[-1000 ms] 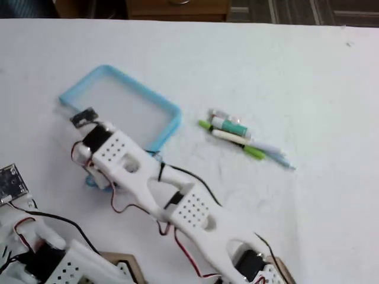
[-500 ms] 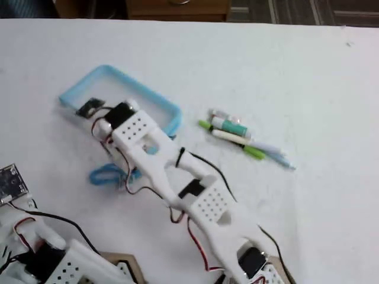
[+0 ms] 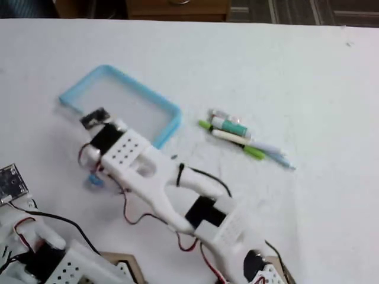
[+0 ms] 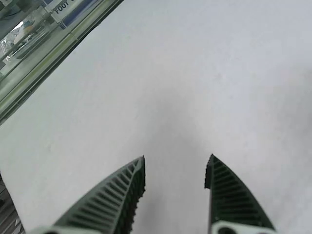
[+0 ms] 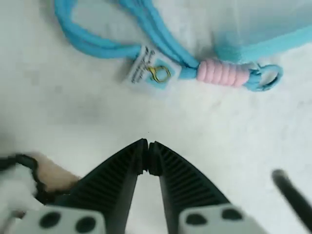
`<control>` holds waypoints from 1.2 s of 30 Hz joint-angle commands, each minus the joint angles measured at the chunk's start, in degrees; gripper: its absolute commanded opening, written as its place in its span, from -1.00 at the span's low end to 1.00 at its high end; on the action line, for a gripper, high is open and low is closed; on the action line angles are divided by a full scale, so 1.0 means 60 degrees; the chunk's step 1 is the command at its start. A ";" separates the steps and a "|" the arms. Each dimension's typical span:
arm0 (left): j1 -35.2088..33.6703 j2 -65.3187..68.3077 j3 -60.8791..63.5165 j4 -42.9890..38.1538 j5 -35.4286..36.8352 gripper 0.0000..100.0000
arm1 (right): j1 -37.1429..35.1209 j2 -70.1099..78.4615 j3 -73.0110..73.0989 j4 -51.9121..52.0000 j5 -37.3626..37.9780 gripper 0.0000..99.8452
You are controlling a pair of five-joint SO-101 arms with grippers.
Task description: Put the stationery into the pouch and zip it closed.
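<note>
The flat light-blue translucent pouch [image 3: 127, 100] lies on the white table [image 3: 284, 65] with the tabletop showing pale through its clear face, and the stationery is not in it. The stationery [image 3: 243, 139] sits in a small heap on the table well apart from the pouch: a short teal-and-white tube [image 3: 230, 125] beside a green pen [image 3: 255, 152], a white pen [image 3: 228, 136] and a pale blue pen [image 3: 279, 157] lying roughly parallel. At one corner of the pouch [image 5: 263, 24] a blue ring [image 5: 267, 78] joins a pink ribbed bead [image 5: 222, 73], a small white tag [image 5: 146, 73] and a looped blue cord strap [image 5: 92, 44] spread on the table. The right gripper [image 5: 147, 146] hangs just short of that tag, its dark ribbed fingers [image 5: 122, 180] pressed together with nothing between them. The left gripper [image 4: 175, 163] is over bare table [image 4: 195, 73], its fingers [image 4: 117, 200] spread apart and holding nothing.
</note>
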 commanded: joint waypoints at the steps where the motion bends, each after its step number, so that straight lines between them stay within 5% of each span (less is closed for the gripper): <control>1: 0.0007 -0.0066 -0.0469 -0.0059 0.0117 -0.56 | -0.0154 0.0110 -0.0982 -0.0886 -0.2857 -0.85; 6: 0.0007 -0.0066 -0.0469 -0.0059 0.0117 -0.56 | -0.0139 0.1590 -0.2637 -0.1121 -0.5407 -0.46; 14: -0.0051 -0.0066 -0.0469 -0.0059 0.0117 -0.56 | -0.0022 0.4212 -0.4996 -0.0403 -0.6725 -0.43; 21: -0.0022 -0.0066 -0.0454 -0.0059 0.0117 -0.56 | 0.0256 0.5502 -0.6256 0.0593 -0.6549 -0.49; 26: -0.0007 -0.0066 -0.0440 -0.0059 0.0117 -0.56 | 0.0799 0.5311 -0.5758 0.0696 -0.5392 -1.00; 28: -0.0007 -0.0066 -0.0440 -0.0059 0.0117 -0.56 | 0.0872 0.5062 -0.5172 0.0711 -0.4806 -0.89; 36: 0.0007 -0.0066 -0.0454 -0.0059 0.0117 -0.56 | 0.0901 0.2381 -0.1348 0.0711 -0.2755 -0.97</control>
